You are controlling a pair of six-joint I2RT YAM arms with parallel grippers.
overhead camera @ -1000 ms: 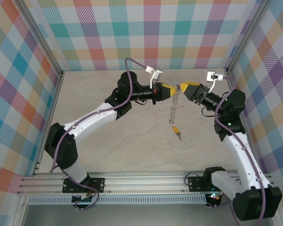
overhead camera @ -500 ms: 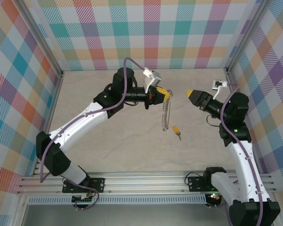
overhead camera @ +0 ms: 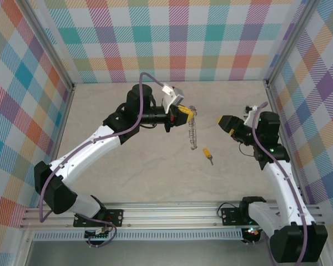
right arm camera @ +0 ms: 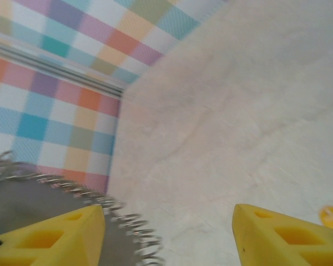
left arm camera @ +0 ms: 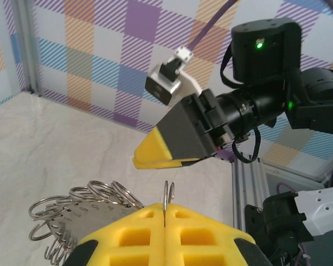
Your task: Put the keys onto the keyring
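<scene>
Much of the keyring [overhead camera: 192, 131] is hard to read from above: it hangs edge-on below the left hand [overhead camera: 184, 114], looking like a short chain of silvery loops over the bench [overhead camera: 127, 166].

The left wrist camera gives the detail. It shows a dark flat ring [left arm camera: 83, 209] fringed with wire loops, partly cut off behind the yellow fingers [left arm camera: 127, 233]. The fingers are pressed together, and one loop stands up from the seam between them. The left hand [left arm camera: 164, 213] is clamped fast on the keyring.

The right hand [overhead camera: 222, 122] sits apart from the ring, facing it. Seen from the left wrist camera [left arm camera: 150, 158] it is side-on, so its gap is not clear there. Its own camera settles it: the right hand [right arm camera: 169, 209] is spread wide and grips nothing. In that blurred view the keyring [right arm camera: 22, 208] lies partly behind one finger.

The small yellow-headed key [overhead camera: 208, 154] lies on the bench between the arms, near the ring's lower end. The right wrist view shows it [right arm camera: 332, 214] as an orange smear cropped by the frame edge.
</scene>
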